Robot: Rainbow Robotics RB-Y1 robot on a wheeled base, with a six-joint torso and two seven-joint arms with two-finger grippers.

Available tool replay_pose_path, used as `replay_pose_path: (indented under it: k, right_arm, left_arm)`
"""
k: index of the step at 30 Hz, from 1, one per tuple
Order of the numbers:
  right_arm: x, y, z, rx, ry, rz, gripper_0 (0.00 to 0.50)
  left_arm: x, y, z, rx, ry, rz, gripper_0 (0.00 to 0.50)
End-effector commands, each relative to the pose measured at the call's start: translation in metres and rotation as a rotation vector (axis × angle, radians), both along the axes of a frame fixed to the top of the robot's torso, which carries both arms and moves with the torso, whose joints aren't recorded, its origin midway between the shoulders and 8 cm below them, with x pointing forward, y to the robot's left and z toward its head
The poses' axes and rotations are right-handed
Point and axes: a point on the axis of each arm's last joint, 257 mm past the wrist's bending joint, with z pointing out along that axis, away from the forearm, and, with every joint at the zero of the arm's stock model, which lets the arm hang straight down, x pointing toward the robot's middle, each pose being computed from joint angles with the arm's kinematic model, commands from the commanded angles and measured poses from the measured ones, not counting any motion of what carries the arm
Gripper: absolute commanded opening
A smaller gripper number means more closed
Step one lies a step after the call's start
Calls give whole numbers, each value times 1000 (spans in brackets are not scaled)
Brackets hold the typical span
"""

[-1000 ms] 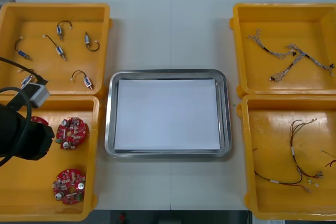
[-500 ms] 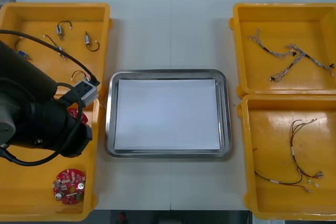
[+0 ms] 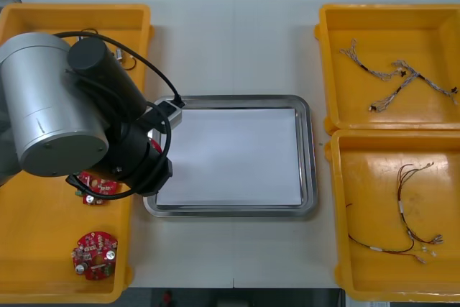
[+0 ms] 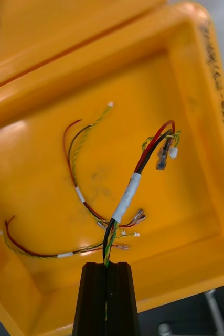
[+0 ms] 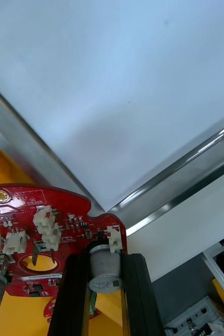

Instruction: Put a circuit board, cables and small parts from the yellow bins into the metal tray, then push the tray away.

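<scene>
My left gripper (image 5: 104, 257) is shut on a round red circuit board (image 5: 33, 231), pinching a metal can on the board's edge. The board hangs over the near left corner of the metal tray (image 5: 38, 157), whose inside is white (image 5: 117, 79). In the front view my left arm (image 3: 72, 106) covers the left bins and reaches the tray's left rim (image 3: 153, 210). My right gripper (image 4: 107, 265) is shut on a red, black and yellow cable (image 4: 127, 197), which dangles above the near right yellow bin (image 4: 49, 68).
Two more circuit boards (image 3: 94, 254) lie in the near left bin (image 3: 43, 278). A red and yellow cable (image 3: 406, 210) rests in the near right bin (image 3: 338, 264). Twisted cables (image 3: 395, 77) lie in the far right bin. Small metal parts (image 3: 121, 55) peek out beside the arm.
My left arm has swung right from the near left bin to the tray's left edge, carrying the circuit board. The tray and the far right bin are unchanged.
</scene>
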Motion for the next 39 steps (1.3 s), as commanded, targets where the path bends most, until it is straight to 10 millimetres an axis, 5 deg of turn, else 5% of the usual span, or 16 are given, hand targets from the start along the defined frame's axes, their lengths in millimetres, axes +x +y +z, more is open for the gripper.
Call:
replay_pose_path:
  k: [1, 14, 24, 37, 38, 39]
  right_arm:
    - [0, 12, 28, -138, -44, 194, 0]
    - [4, 58, 50, -377, -98, 664, 0]
    - [1, 62, 43, -481, -65, 861, 0]
    - [-6, 67, 33, -474, -32, 909, 0]
    - [-6, 69, 32, -473, -29, 915, 0]
    - [-6, 69, 31, -475, -28, 919, 0]
  left_arm:
    - [10, -36, 10, -47, -25, 13, 0]
    - [19, -73, -34, -80, -17, -10, 0]
    - [29, -77, -59, -83, -31, -2, 1]
    - [29, -74, -71, -59, -40, 1, 4]
    - [30, -74, -70, -62, -41, 4, 23]
    - [30, -74, -69, -65, -43, 6, 202]
